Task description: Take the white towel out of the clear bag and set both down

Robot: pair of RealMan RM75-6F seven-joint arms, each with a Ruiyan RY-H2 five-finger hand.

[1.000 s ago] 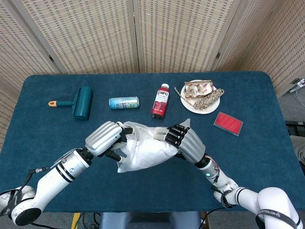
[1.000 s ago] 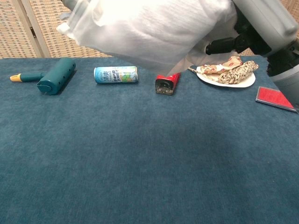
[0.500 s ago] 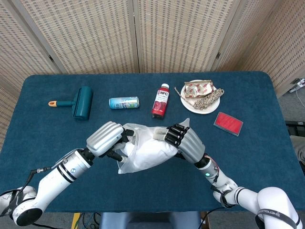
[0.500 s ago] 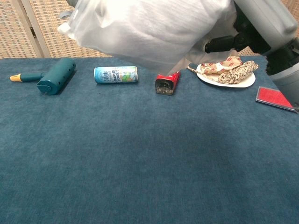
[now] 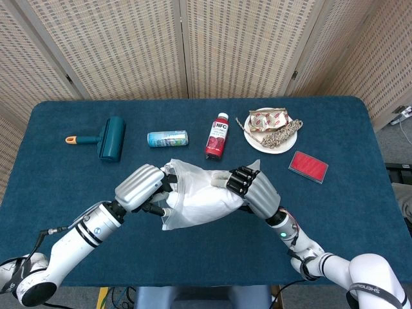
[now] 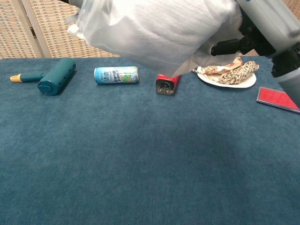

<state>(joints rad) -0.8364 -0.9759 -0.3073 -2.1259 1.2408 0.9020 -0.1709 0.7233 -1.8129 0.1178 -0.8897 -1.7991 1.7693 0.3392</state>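
Note:
A clear bag [image 5: 193, 196] with the white towel [image 5: 205, 203] inside hangs above the table between both hands. My left hand [image 5: 143, 187] grips the bag's left end, near its opening. My right hand [image 5: 252, 191] grips the right end, its dark fingers [image 5: 237, 181] curled over the top. In the chest view the bag [image 6: 159, 33] fills the upper middle, with the towel [image 6: 154, 26] showing through the plastic. Only part of my right hand [image 6: 262, 28] appears at the top right there; a bit of my left hand shows at the top left edge.
Along the far side of the blue table [image 5: 58, 167] lie a teal lint roller [image 5: 109, 137], a can [image 5: 167, 138] on its side, a red bottle [image 5: 217, 136], a plate [image 5: 252, 138] holding rope and packets, and a red card [image 5: 308, 167].
The bag has shifted slightly to the right with my right hand. The left end of the bag has drawn in a little.

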